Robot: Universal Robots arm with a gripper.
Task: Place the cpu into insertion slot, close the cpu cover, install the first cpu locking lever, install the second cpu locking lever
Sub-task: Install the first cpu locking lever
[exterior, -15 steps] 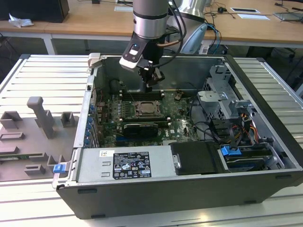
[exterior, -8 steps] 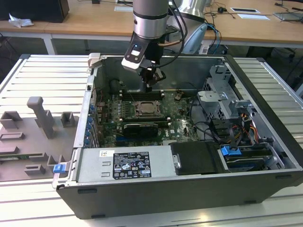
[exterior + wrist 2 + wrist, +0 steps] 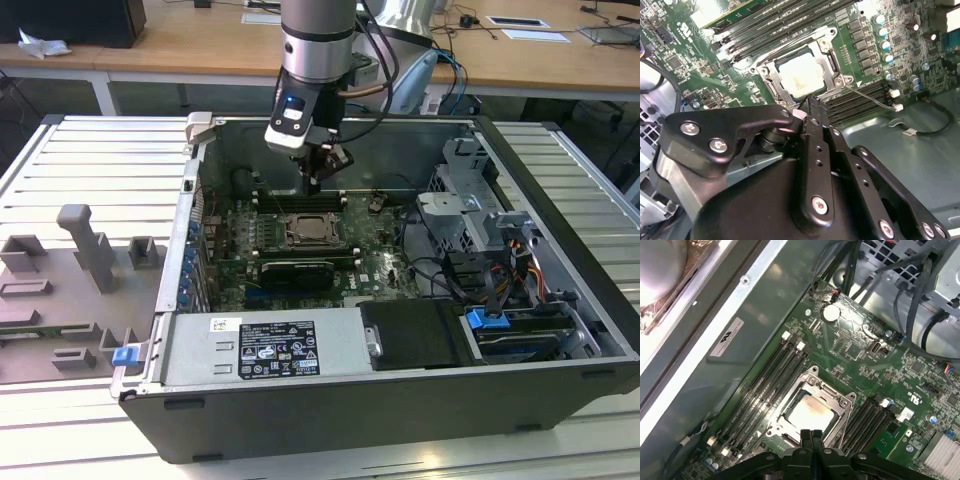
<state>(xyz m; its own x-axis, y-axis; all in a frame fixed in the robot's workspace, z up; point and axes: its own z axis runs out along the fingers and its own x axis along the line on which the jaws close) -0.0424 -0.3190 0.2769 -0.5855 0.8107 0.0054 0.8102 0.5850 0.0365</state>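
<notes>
"Where's the cpu [image 3: 807,415]?"

"Middle of the exterior view, seated in the insertion slot [image 3: 291,237]. Both wrist views add its pale silvery top, framed by the cpu cover [image 3: 774,80], apparently lowered."

"Fingers?"

"The gripper [image 3: 812,433] hovers just above, fingers pressed together, holding nothing."

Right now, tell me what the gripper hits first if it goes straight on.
Probably the near edge of the cpu cover, just beside the cpu; the gripper points down at it in both wrist views, though the gap is unclear.
</notes>
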